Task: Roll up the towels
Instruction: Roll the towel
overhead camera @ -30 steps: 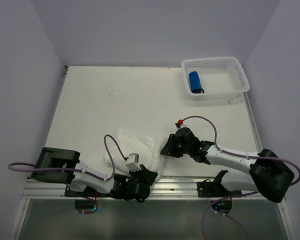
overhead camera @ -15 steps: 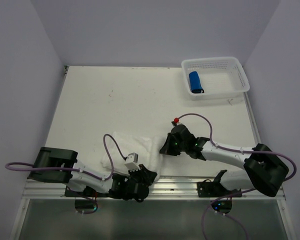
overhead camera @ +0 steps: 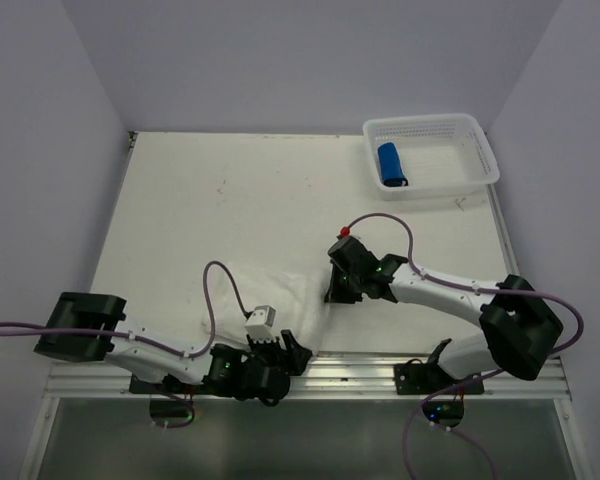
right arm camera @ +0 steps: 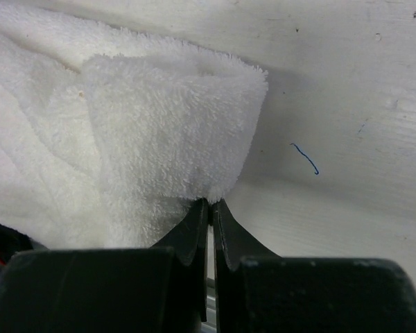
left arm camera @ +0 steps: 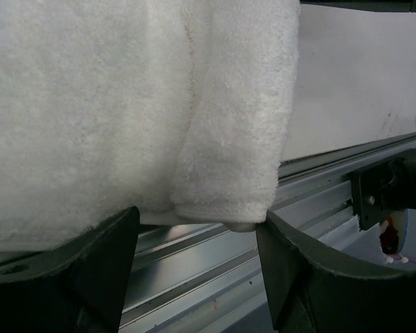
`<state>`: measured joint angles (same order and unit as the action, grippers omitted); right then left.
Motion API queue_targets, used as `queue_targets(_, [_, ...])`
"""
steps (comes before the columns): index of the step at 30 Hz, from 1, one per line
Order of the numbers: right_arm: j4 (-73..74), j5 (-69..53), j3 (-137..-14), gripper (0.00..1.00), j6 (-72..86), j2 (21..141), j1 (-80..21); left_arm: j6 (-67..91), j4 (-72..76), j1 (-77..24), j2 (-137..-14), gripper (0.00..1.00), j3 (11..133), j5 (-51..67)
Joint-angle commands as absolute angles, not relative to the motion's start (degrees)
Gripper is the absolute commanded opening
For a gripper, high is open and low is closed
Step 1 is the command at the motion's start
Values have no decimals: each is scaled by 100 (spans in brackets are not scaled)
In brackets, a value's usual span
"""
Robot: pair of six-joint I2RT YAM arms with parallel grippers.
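**White towel (overhead camera: 270,292) spread at the near edge of the surface (overhead camera: 280,190), an arm at each end**

On the left, the left gripper (overhead camera: 285,352) lies low over the metal rail (overhead camera: 360,372). The arm's dark housing covers its tips from above. In the left wrist view its fingers (left arm camera: 97,270) are spread wide. The towel's thick folded hem hangs down between them at the tips, and I cannot tell whether either finger touches the cloth. That view is about half filled by the towel and cuts off all but one folded edge.

In the middle the white towel lies fairly flat, its right edge folded. Its near part is hidden under the left wrist, so its full outline cannot be made out.

At the towel's right end sits the right gripper (overhead camera: 334,290). In the right wrist view its fingers (right arm camera: 194,232) are pressed together with only a slit between them. Their tips meet at the lower edge of a raised, rounded fold of the towel and appear to pinch it. The contact itself can be seen.

Far right, at the back, the blue towel (overhead camera: 391,164) lies rolled inside the white basket (overhead camera: 430,121), well apart from both arms.
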<state>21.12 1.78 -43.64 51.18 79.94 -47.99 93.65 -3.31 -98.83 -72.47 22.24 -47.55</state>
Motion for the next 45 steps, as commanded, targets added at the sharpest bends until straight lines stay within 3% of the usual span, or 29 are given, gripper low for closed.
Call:
queue_targets(1, [2522,773,-4737,0,4957,8068,-4746,9070,-1335,-9923,-6935,71,2478,-5053])
queue_targets(12, [2716,738,-5053,0,4773,8147,-4764,7939,-1916,-9914,-5757,77,3014,-5818])
queue_targets(16, [2944,791,-5168,0,4764,8200,-4781,6928,-1320,-9905,-5608,82,3059,-6082])
queue_targets(32, [3199,817,-5230,0,4790,8104,-4843,4686,1080,-8658,-7162,88,3428,-4510])
queue_targets(38, [3260,852,-5256,0,4781,8095,-4843,4570,1213,-8429,-7707,77,3682,-4105])
queue_targets(42, [3313,949,-5247,0,4799,8007,-4843,4790,941,-8394,-8085,53,3779,-4008])
queue_targets(45, [3349,975,-5203,0,4825,7919,-4843,4922,695,-8394,-8287,42,3867,-4025])
